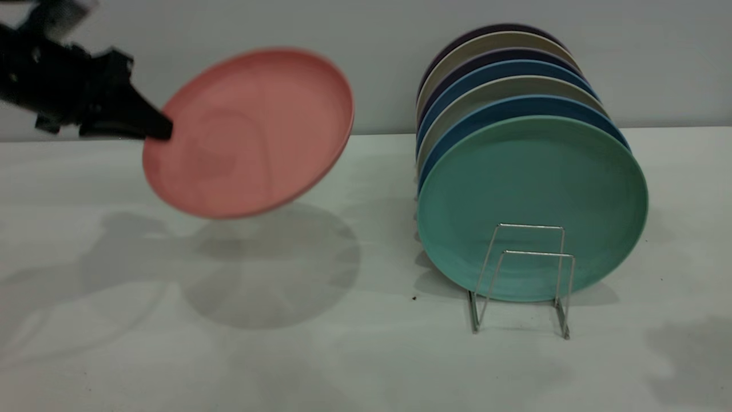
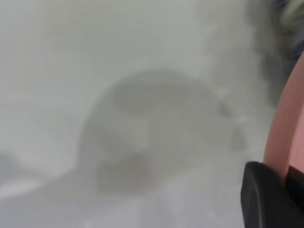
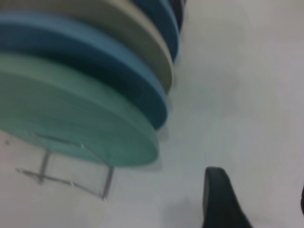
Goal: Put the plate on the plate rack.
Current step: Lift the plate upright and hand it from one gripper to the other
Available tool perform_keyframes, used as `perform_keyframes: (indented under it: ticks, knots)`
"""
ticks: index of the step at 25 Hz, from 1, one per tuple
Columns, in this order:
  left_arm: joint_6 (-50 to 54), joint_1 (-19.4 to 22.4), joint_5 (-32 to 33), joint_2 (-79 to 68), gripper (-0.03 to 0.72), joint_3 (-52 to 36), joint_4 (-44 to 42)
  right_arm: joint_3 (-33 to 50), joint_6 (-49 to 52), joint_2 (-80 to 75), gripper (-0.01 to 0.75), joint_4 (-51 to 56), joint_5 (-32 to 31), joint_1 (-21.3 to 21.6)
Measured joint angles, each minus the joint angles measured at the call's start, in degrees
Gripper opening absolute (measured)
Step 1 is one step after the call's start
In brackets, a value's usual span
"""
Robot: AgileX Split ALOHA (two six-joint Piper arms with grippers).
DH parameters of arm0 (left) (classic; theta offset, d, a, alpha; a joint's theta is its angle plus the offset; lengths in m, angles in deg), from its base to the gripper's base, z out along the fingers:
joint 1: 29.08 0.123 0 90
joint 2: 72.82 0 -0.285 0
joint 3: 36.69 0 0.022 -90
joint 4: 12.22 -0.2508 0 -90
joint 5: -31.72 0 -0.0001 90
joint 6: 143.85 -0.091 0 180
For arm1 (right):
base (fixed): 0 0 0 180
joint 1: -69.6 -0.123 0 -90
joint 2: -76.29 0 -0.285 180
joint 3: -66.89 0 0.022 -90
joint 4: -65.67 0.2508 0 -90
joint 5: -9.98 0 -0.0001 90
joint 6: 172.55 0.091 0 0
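While the plate [image 1: 251,131] hangs tilted in the air, pinched at its rim by the left gripper [image 1: 157,127], the plate rack [image 1: 523,274] stands well apart on the far side of the plate from that gripper. Its free front loops sit just before the teal-green plate [image 1: 532,206]. The left arm reaches in slanting downward. The right gripper [image 3: 256,199] hovers near the rack, fingers apart.

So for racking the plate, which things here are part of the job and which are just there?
Part of the job:
- pink plate, held off the table by its edge
- left gripper, shut on it
- plate rack, front loops free

Just there:
- teal plate, frontmost in the rack
- blue and beige plates behind it
- right gripper, near the rack
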Motion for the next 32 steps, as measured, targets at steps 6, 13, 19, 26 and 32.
perform_keyframes:
  ticks: [6, 13, 19, 26, 32]
  knots:
    - [-1.7, -5.3, 1.6, 3.8, 0.014, -0.1, 1.1, 0.0, -8.9, 3.9, 0.388, 12.6, -3.0, 0.0]
    - [-2.6, -13.7, 2.4, 7.0, 0.014, -0.2, 1.6, -1.0, -36.8, 3.9, 0.366, 45.1, -13.3, 0.0]
    - [-2.6, -15.7, 3.2, 7.6, 0.014, -0.5, 1.9, -3.8, -55.9, 3.9, 0.365, 68.5, -26.3, 0.0]
    - [-1.9, -15.9, 1.8, 8.0, 0.014, -3.0, 2.9, -3.8, -57.1, 1.7, 0.365, 67.8, -29.0, 0.0]
    - [-2.8, -15.9, 0.6, 8.0, 0.014, -6.2, 3.0, -3.8, -57.5, -2.0, 0.365, 67.3, -29.0, 0.0]
